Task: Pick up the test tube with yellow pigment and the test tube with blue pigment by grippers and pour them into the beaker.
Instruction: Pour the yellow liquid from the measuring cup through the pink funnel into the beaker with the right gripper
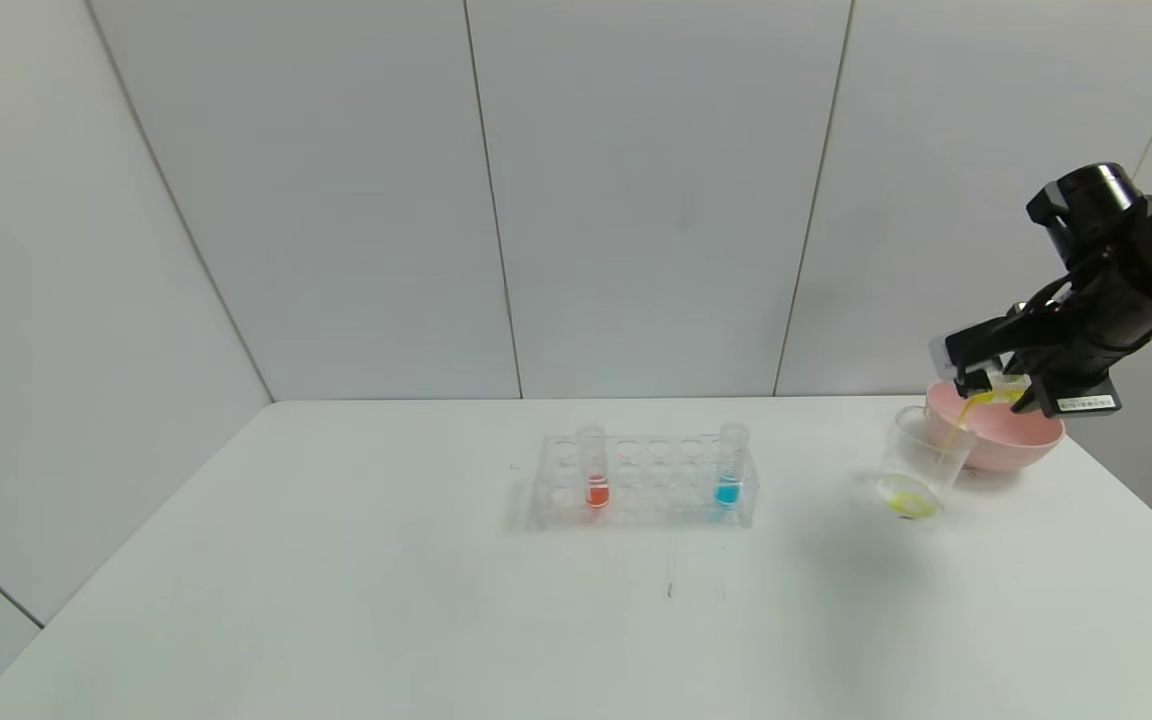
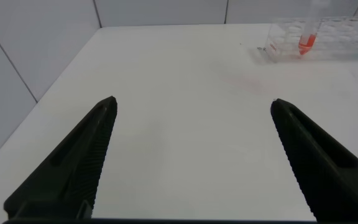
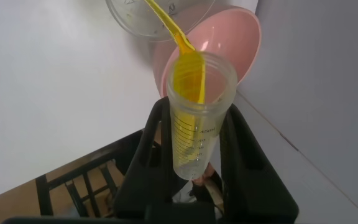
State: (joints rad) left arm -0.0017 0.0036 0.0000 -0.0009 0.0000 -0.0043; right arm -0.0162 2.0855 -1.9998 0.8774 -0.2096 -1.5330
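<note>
Overhead, white table [image 1: 436, 620], pale panelled walls [image 1: 636, 200]

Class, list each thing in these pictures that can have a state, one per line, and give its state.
Right tool: shut on the yellow test tube.
Yellow test tube: tipped, pouring a yellow stream.
Beaker: upright, some yellow liquid at the bottom.
Blue test tube: upright in the rack.
Orange-red test tube: upright in the rack.
Rack: standing, most holes empty.
Pink bowl: upright behind the beaker.
Left tool: open, holding nothing.

Bare table [image 1: 336, 600] before the rack [image 1: 646, 482]; pink bowl [image 1: 1021, 445] crowding the beaker [image 1: 921, 465].
</note>
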